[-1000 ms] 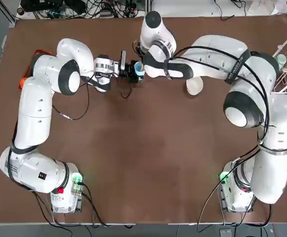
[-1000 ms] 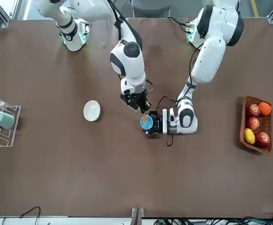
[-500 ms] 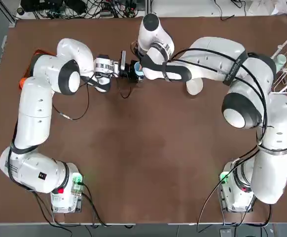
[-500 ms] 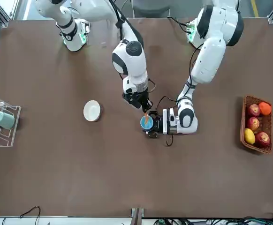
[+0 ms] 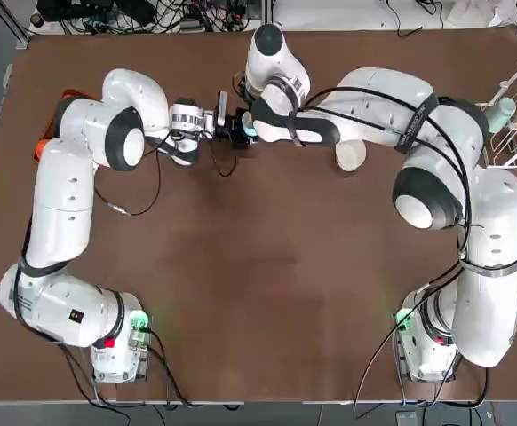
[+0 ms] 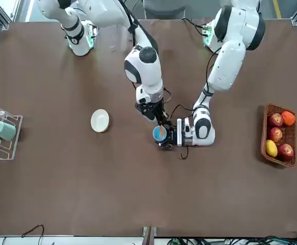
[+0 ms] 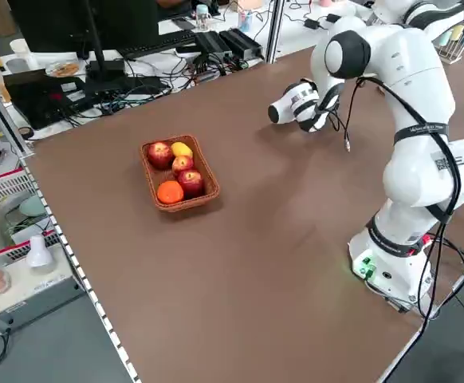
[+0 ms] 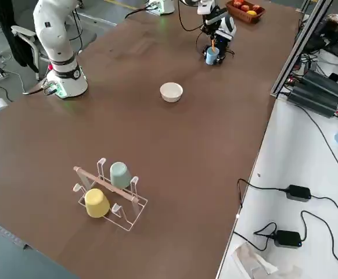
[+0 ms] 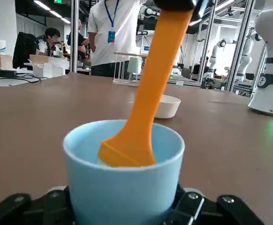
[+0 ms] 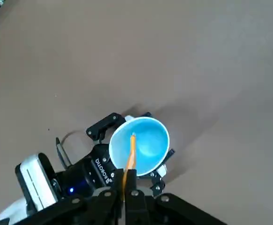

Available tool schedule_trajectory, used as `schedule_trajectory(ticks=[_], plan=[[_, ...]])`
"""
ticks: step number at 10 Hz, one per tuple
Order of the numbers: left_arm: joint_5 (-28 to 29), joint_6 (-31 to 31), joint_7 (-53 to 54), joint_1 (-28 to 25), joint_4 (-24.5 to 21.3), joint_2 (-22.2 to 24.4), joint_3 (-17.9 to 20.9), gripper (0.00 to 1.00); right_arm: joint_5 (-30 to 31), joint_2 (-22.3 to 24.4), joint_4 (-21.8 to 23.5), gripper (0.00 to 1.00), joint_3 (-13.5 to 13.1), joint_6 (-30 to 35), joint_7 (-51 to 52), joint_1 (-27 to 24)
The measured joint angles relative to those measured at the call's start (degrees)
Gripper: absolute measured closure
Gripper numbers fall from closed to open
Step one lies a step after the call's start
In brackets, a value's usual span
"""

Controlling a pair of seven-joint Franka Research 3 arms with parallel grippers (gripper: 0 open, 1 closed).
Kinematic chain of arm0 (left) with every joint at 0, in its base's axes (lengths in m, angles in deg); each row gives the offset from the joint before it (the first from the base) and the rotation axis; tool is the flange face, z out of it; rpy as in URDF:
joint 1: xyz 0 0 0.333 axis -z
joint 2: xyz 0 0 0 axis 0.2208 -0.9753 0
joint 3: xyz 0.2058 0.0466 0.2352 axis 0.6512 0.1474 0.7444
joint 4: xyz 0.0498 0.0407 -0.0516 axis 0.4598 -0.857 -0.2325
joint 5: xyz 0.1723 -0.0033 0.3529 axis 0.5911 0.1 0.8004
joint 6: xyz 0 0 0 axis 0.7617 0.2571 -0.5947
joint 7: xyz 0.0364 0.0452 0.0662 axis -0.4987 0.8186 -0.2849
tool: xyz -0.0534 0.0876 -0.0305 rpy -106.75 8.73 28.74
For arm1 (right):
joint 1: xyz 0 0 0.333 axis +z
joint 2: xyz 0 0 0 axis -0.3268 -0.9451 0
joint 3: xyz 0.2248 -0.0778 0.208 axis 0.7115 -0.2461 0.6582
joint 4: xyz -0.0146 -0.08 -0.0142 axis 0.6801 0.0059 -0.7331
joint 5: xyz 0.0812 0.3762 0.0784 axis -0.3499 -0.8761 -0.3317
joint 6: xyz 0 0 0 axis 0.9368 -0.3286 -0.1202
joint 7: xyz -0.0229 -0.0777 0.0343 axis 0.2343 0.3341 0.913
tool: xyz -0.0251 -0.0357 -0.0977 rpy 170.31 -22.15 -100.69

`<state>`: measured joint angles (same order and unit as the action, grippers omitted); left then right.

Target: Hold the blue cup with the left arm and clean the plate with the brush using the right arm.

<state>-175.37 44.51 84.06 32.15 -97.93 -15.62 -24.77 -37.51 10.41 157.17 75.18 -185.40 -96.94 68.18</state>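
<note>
Cup held, brush gripped, plate untouched.
Left gripper (image 6: pixel 170 136) jaws clamping blue cup (image 6: pixel 159 133); right gripper (image 10: pixel 129 180) jaws pinching brush (image 9: pixel 146 101) inside it; plate (image 6: pixel 100 121) cleaning remains.

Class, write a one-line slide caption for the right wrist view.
Right gripper holds the orange brush inside the blue cup, gripped by the left gripper.

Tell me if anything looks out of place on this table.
One thing: the brush, held by the right gripper, is inside the blue cup gripped by the left gripper, while the plate sits untouched apart.
</note>
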Motion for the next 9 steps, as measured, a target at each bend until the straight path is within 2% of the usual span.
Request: schedule_trajectory(ticks=[9], plan=[[0.00,-0.01,0.00,0.01,0.03,0.00,0.00,0.34,0.85,-0.98,0.55,0.95,-0.20,0.75,0.00,-1.33]])
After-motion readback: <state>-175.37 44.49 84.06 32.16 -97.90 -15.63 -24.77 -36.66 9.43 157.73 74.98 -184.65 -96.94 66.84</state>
